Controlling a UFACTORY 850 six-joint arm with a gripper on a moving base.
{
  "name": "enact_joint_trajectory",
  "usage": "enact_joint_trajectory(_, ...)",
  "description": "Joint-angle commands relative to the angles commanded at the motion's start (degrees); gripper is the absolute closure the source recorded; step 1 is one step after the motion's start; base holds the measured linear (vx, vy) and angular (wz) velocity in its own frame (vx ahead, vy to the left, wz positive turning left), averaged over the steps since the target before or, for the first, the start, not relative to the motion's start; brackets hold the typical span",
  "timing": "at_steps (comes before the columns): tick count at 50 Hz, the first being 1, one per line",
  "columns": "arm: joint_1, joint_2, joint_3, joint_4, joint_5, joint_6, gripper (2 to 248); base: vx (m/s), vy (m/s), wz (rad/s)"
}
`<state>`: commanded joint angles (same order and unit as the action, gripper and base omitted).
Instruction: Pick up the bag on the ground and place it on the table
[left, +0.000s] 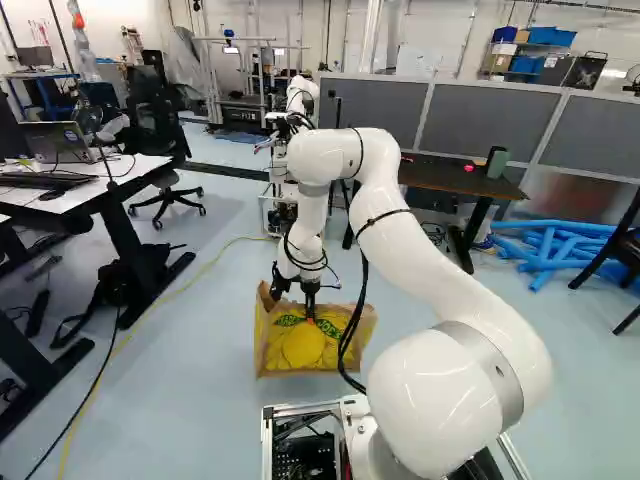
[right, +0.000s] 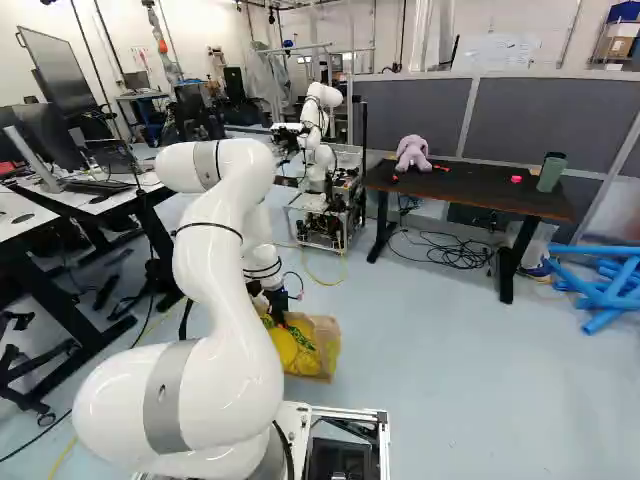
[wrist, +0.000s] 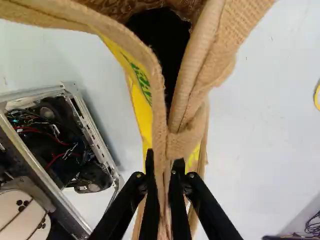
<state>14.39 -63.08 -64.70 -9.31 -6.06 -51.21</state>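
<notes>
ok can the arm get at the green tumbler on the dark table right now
Probably not: the gripper is shut on the burlap bag, and the green tumbler stands on the dark table well beyond the bag, likely out of reach without driving closer.

And there's the bag (left: 303, 347): tan, splashed with yellow fruit shapes and patterned green leaves! Pale blue floor (left: 215, 335) under it, glossy white, grey-banded arm (left: 430, 270) reaching to it. Beyond it, a dark brown table (right: 470, 193), lilac plush toy (right: 412, 153), muted green cup (right: 551, 173). Bright blue tubes (left: 547, 250) right of it!
</notes>
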Motion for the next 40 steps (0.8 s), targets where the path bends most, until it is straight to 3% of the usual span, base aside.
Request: enact_joint_trajectory(40, 0.0, 9.5, 6.9, 9.3, -5.0, 0.0, 228, 0.000, 0.000, 0.000)
